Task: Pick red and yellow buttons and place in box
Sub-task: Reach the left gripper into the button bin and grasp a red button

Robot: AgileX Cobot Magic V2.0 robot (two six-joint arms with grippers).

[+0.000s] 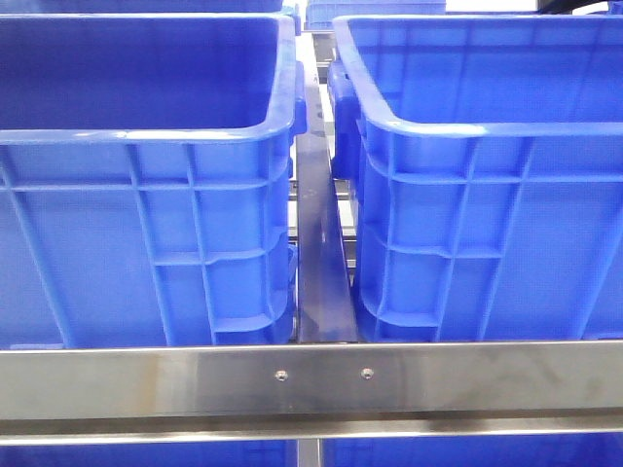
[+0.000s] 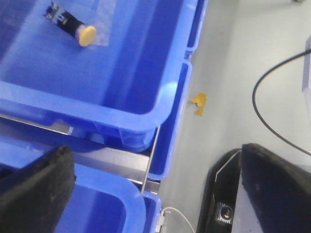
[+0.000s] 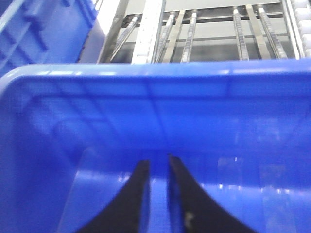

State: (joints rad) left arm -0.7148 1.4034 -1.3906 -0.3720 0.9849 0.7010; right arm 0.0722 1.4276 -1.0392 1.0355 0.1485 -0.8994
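Between the left fingers (image 2: 155, 194), spread wide and holding nothing, lies a crate rim and a steel rail; well beyond them the yellow button (image 2: 87, 35) rests on the floor of a farther blue crate (image 2: 146, 116), capping a dark cylindrical body. Descending carelessly could knock a finger against that rim. The right fingers (image 3: 159, 194), nearly closed with only a thin gap, hang inside the box (image 3: 155, 77); I cannot tell whether they pinch anything. No red button shows.

red button: not visible | yellow button (image 2: 88, 35): body partly under clear film | both crates (image 1: 146, 136): edge-cropped
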